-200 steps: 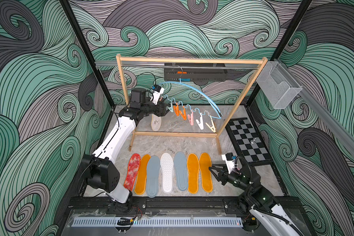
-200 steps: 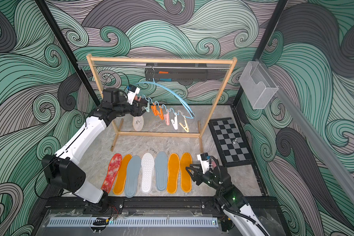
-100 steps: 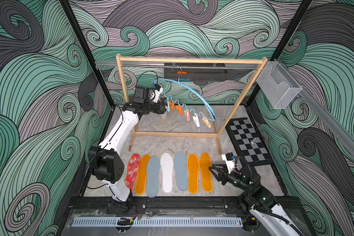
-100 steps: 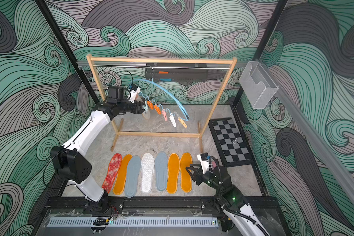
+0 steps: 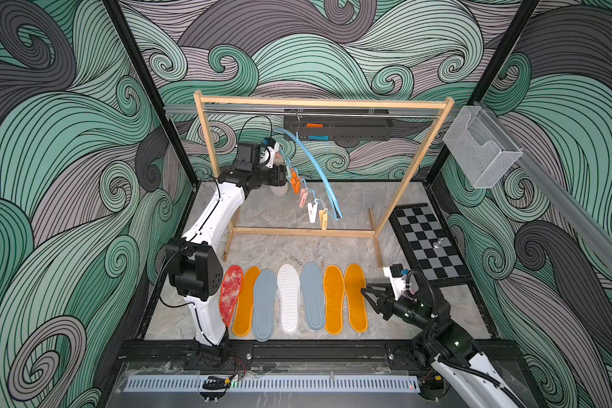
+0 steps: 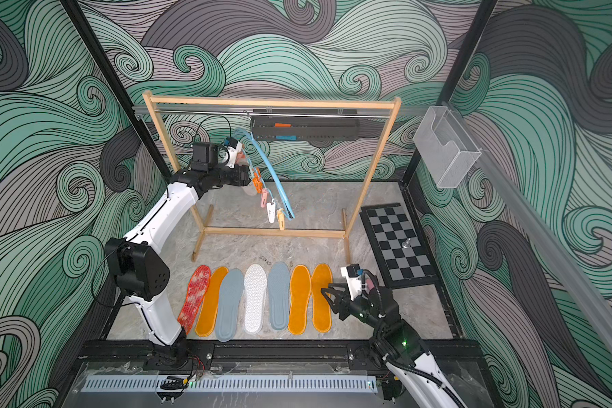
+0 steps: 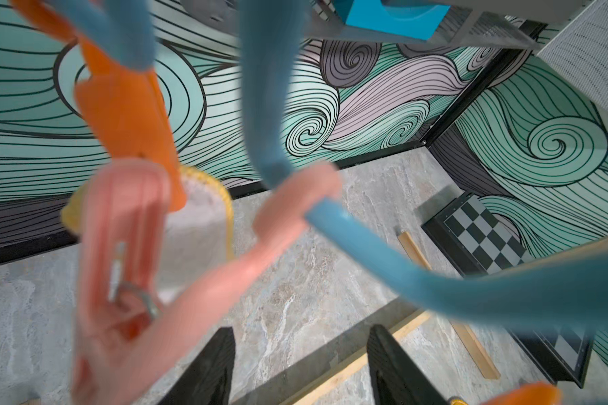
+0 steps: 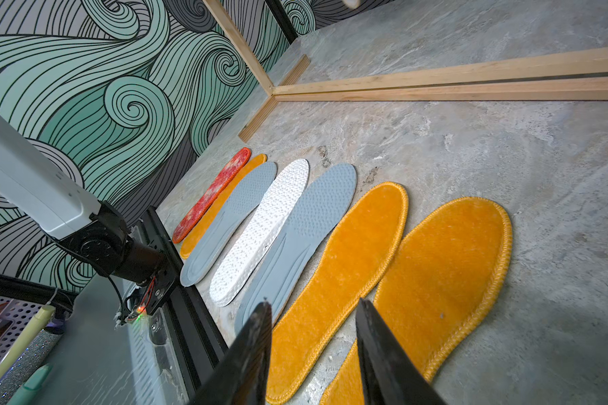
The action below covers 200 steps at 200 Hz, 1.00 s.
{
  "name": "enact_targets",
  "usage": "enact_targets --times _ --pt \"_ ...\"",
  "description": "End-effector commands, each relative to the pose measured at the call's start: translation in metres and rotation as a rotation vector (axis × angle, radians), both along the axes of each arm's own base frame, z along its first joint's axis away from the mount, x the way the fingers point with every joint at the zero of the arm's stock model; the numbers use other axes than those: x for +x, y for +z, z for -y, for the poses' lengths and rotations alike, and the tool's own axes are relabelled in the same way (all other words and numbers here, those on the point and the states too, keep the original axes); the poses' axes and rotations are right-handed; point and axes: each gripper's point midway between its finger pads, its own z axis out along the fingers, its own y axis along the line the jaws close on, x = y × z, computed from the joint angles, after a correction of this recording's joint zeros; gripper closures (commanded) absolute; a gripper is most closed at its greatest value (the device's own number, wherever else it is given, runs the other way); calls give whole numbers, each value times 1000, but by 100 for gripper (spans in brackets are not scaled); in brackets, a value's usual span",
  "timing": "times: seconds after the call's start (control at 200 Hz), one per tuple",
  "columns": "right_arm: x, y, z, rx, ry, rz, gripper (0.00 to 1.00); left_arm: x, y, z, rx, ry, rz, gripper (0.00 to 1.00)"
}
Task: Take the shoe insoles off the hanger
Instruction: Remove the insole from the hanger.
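Left tool (image 7: 301, 329) has pushed hanger (image 5: 317, 167) steeper; jaws apart, seemingly empty. Felt insole (image 7: 193, 217) still clipped, last one. Right tool (image 8: 314, 303) half-open, empty.

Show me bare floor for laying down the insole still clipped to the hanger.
Free: the marble strip between the insole row and the rack's bottom rail; also the floor behind that rail. Crowded: the row itself, and beside the chessboard mat, where the right gripper hovers.
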Motion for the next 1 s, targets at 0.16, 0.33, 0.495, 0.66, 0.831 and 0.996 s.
enact_targets --times 0.16,0.33,0.495,0.66,0.831,0.996 --pt "1 2 -1 7 -1 10 58 18 47 10 -84 -44 135 41" --pt "2 2 -1 6 -3 8 58 18 54 15 -88 -74 150 47" --pt "1 2 -1 5 -2 8 58 14 53 16 -85 -86 136 59" --pt "2 2 -1 6 -4 8 58 -2 54 10 -72 -77 124 64" --pt "1 2 -1 6 -3 8 58 -29 48 4 -65 -82 91 64" --pt "1 2 -1 5 -3 8 58 -58 34 -1 -58 -91 37 63"
